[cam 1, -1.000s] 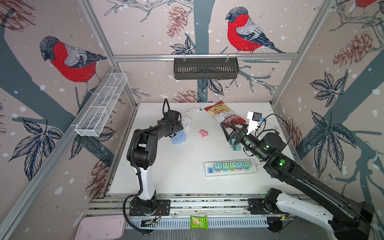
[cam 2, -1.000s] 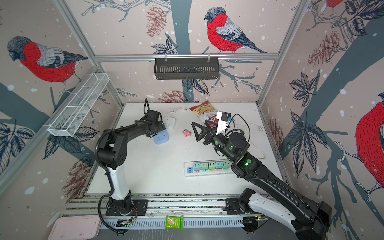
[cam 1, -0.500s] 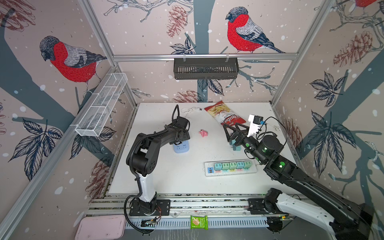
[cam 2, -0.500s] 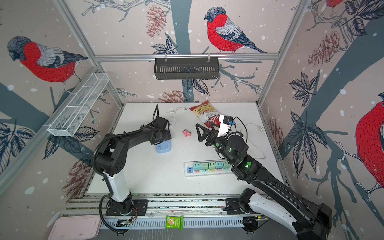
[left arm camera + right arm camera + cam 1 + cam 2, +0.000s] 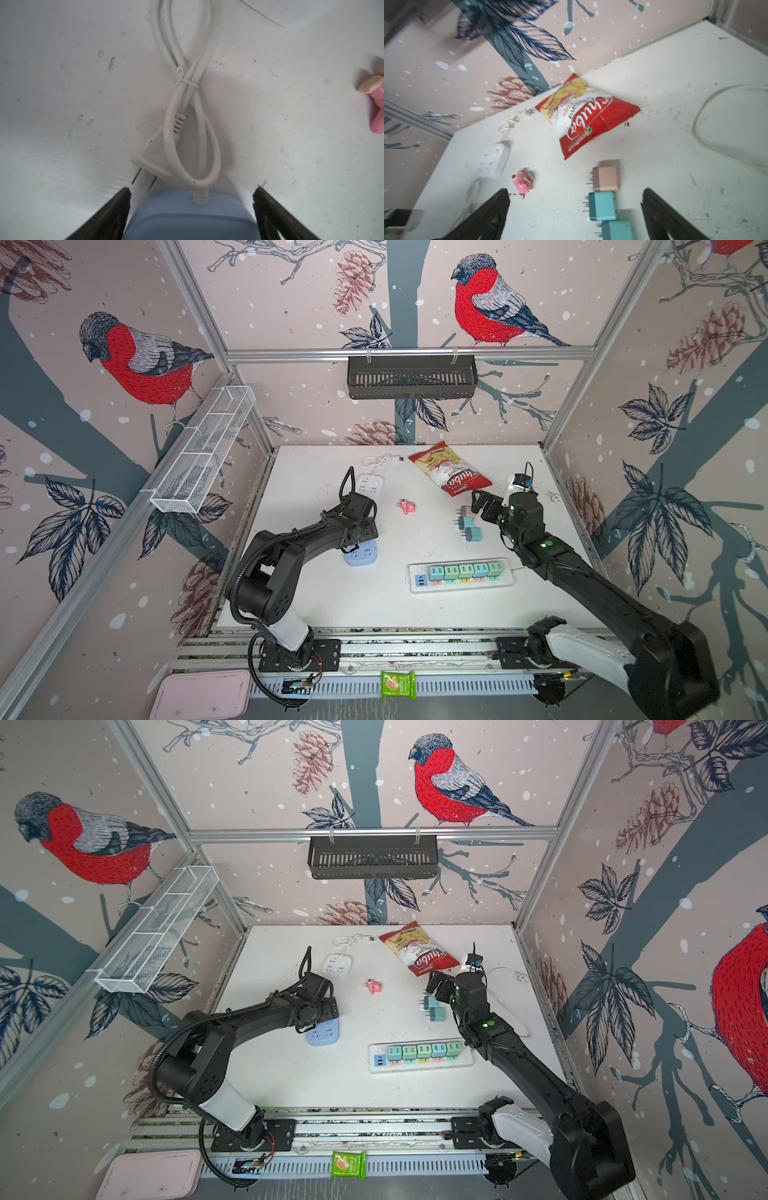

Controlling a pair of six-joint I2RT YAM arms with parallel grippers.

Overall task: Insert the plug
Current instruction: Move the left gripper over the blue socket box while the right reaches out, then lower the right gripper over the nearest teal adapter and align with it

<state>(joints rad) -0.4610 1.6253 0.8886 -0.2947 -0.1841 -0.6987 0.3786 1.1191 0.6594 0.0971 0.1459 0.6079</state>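
Note:
Three loose plugs lie in a row right of centre: a pink plug (image 5: 605,178) (image 5: 468,512) and two teal plugs (image 5: 603,205) (image 5: 473,534), prongs pointing left in both top views. My right gripper (image 5: 576,190) (image 5: 478,504) (image 5: 434,986) hovers open over the far end of this row, holding nothing. A white power strip (image 5: 457,587) (image 5: 419,1067) carries a row of teal plugs. My left gripper (image 5: 192,188) (image 5: 358,546) is open and straddles a blue socket cube (image 5: 187,216) (image 5: 324,1033), with its fingers against both sides. The cube's tied white cord and plug (image 5: 151,158) lie ahead of it.
A red chips bag (image 5: 451,475) lies at the back, a small pink toy (image 5: 406,507) mid-table, and a white socket cube (image 5: 369,484) behind the left arm. A loose white cable (image 5: 505,973) curves along the right side. A black basket (image 5: 411,377) hangs on the back wall.
The left gripper and the blue socket cube have come toward the front of the table. The right gripper has shifted slightly right, uncovering the loose plugs.

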